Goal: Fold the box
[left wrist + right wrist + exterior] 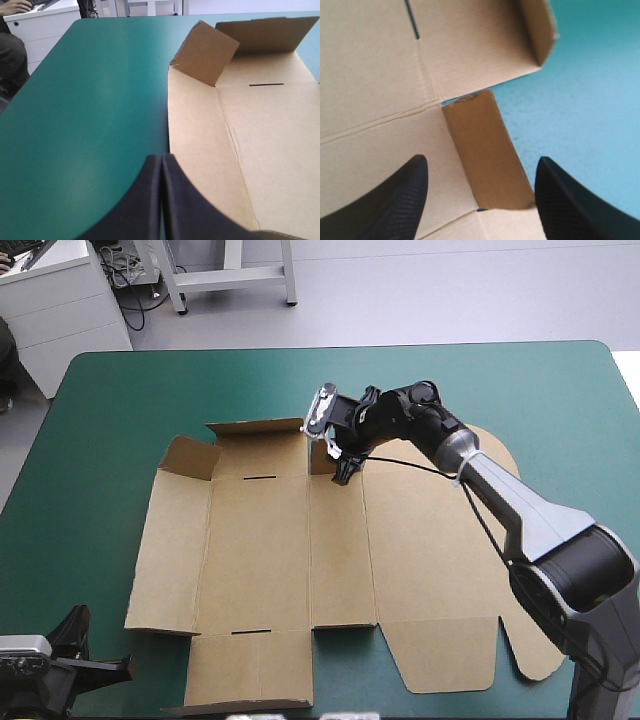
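On the table (90,440), box (260,560) lies flat (flaps (258,430) raised).

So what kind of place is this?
Probably a robot test lab: a teal-green table, a brown box lying mostly flat, and the robot's open right hand at its far flap.

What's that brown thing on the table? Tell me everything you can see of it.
The box is a cut sheet of brown board, creased into panels, lying mostly flat on the teal-green cover. Two thin slots pierce it. Its far flaps stand raised; a rounded lid flap lies flat on the right. The open right gripper hangs over the far edge, a small raised flap between its fingers. The shut left gripper sits beside its near left corner.
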Controlling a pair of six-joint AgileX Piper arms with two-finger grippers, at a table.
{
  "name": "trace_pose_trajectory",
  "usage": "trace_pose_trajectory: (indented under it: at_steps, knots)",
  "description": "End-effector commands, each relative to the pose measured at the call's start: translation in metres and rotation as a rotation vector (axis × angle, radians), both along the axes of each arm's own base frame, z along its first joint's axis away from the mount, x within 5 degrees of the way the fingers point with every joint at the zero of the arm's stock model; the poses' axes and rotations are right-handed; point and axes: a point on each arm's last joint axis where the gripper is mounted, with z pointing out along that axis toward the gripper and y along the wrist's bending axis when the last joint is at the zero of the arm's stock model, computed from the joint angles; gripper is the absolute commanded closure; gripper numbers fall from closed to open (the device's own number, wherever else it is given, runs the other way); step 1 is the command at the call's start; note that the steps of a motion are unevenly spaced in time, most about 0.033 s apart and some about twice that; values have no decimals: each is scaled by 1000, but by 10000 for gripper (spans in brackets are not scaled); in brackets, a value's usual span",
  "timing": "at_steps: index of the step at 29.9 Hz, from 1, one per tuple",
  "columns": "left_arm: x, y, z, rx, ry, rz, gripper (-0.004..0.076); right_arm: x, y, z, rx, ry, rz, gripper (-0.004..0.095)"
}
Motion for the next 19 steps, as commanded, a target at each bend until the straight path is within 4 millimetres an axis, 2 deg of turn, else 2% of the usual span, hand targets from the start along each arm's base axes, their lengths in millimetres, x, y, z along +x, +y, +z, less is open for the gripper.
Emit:
trace_pose_trajectory:
  at_steps: [1,5,8,11,15,17,19]
  knots:
    - [-3,-1,13,-14,-107,-6,756,-19,-18,70,148,-118,-159,412]
    - [-3,-1,13,-14,-107,-6,756,-30,-35,94,191,-135,-294,652]
    - [-3,-1,13,-14,-107,-6,756,-36,-49,105,260,-84,-449,902]
    - [-3,0,13,-10,-107,-3,756,-42,-61,108,310,11,-585,930]
    - [-3,0,13,-2,-107,1,756,-50,-76,102,328,75,-686,931]
    - [-3,0,13,-2,-107,1,749,-60,-87,91,292,108,-710,931]
    - [-3,0,13,-2,-107,1,707,-73,-94,78,267,118,-713,931]
